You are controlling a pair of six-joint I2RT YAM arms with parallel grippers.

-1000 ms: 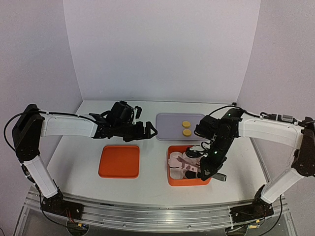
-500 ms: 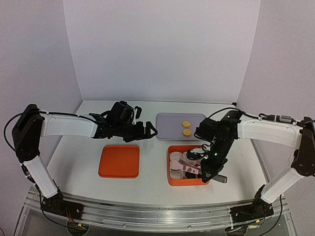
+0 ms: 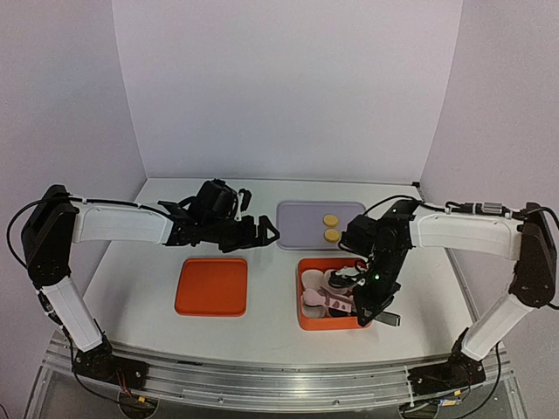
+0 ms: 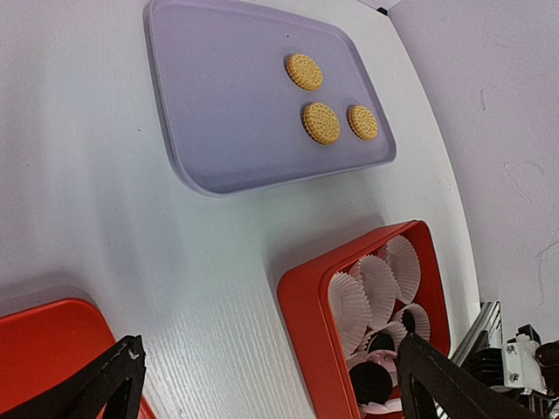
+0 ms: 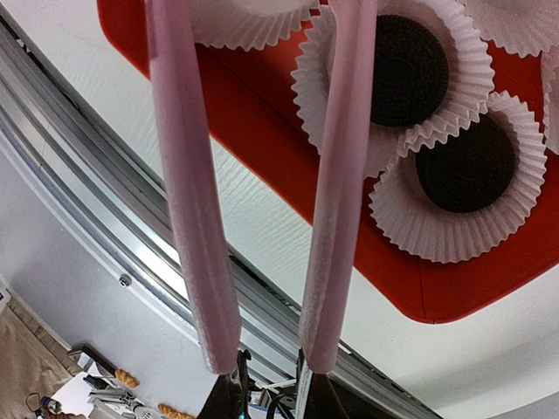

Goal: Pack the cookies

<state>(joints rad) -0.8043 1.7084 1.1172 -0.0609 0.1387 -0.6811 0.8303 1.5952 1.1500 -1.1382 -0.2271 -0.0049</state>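
Note:
Three golden yellow cookies (image 4: 321, 122) lie on a lavender tray (image 4: 227, 105); the top view shows two of them (image 3: 331, 227), the third is hidden. Black-brown cookies (image 5: 409, 70) sit in white paper cups in the red box (image 5: 384, 262), which also shows in the top view (image 3: 327, 326); the left wrist view shows three of them (image 4: 370, 381). My right gripper (image 3: 365, 302) is shut on pink tongs (image 5: 188, 175), whose arms stand apart over the box. My left gripper (image 3: 262, 231) is open and empty above the table, left of the tray.
An orange lid (image 3: 211, 286) lies flat left of the red box. Several empty fluted paper cups (image 4: 377, 279) fill the far part of the box. The table's metal front rail (image 5: 131, 227) runs just below the box.
My right arm has shifted slightly left over the red box with the tongs. The left arm has not moved.

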